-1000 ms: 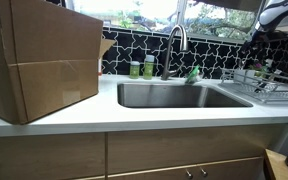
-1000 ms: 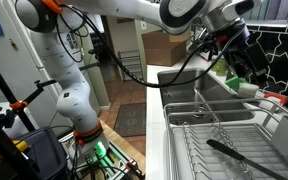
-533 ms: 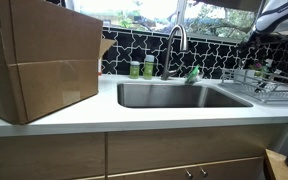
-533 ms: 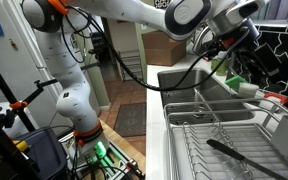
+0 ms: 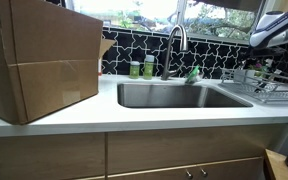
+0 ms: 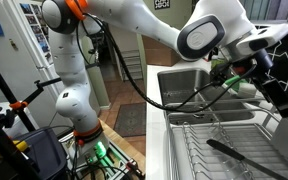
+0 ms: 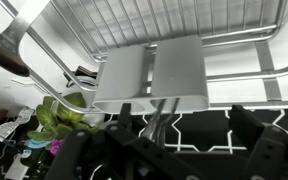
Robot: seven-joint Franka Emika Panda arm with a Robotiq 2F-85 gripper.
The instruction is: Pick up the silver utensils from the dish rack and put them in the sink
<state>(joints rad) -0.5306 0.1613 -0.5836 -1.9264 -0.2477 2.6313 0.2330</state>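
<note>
The sink (image 5: 174,96), centre frame, shows no utensils. The dish rack (image 6: 214,121), lower right, is judged still loaded. The gripper (image 7: 162,138) hovers over the rack, jaws apart, empty. All transfers remain.

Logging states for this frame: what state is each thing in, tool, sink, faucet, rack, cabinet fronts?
Low silver wire dish rack: holds a dark long utensil, lying flat.
Robot's black tool: above that rack, open.
Shiny stainless-steel sink basin: no utensils visible inside.
Tall curved chrome faucet: no water running.
Wooden cabinet fronts: shut.
</note>
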